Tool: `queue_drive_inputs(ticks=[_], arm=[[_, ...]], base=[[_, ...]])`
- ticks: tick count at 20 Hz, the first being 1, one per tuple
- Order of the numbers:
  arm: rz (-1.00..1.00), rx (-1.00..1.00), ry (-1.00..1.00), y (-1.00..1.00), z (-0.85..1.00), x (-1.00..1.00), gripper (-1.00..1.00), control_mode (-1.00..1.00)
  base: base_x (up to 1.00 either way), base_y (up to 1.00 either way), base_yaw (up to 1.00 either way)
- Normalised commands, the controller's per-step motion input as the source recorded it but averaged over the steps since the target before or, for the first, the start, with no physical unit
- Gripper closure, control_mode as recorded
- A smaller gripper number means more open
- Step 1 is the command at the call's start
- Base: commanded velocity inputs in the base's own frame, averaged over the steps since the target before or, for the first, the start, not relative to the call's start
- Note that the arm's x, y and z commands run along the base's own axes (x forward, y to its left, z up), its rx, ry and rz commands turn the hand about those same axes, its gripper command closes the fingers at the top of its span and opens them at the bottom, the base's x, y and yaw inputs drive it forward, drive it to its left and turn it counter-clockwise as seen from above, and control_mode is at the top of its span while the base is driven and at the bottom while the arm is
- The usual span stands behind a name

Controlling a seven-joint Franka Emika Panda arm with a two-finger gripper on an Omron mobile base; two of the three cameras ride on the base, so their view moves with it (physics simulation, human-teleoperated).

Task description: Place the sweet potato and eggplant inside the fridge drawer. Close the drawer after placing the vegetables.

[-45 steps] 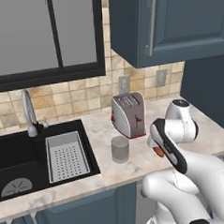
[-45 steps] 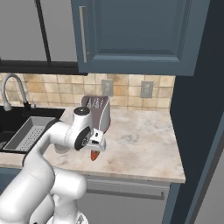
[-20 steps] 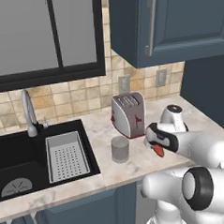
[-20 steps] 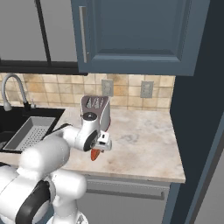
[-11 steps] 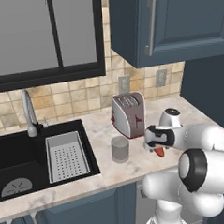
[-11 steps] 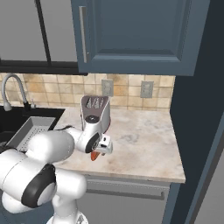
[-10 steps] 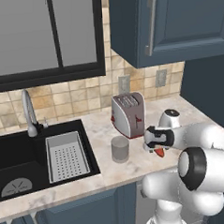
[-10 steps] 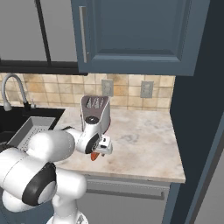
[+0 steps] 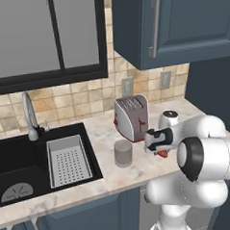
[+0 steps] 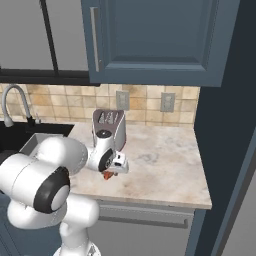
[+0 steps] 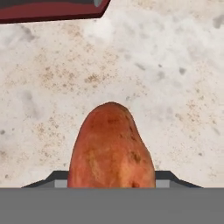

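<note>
The sweet potato (image 11: 111, 148), orange-red and oblong, lies on the marble counter (image 11: 175, 87) just right of the toaster. It peeks out red under the hand in the left base view (image 9: 162, 154) and the right base view (image 10: 108, 175). My gripper (image 11: 111, 180) is down over it, with a dark fingertip (image 11: 56, 178) pressed against each side of it. The hand (image 9: 157, 142) sits low at the counter's front. The eggplant and the fridge drawer are out of view.
A silver and dark red toaster (image 9: 131, 117) stands right behind the hand. A grey cup (image 9: 123, 152) is to its left. Further left are a black sink (image 9: 18, 156) with a grey rack (image 9: 66, 160) and a faucet (image 9: 29, 123). Blue cabinets (image 10: 155, 40) hang overhead.
The hand has sunk down to the counter over the sweet potato, and the fingers have come in from wide open onto its sides.
</note>
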Motion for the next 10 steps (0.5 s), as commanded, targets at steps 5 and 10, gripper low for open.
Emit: queue_drive_inputs(ticks=[5, 10], arm=[[0.00, -0.01, 0.06, 0.10, 0.05, 0.04, 1.00, -1.00], [0.00, 0.00, -0.08, -0.29, 0.69, -0.54, 1.00, -1.00]], base=[[0.00, 0.00, 0.00], [0.00, 0.00, 0.00]])
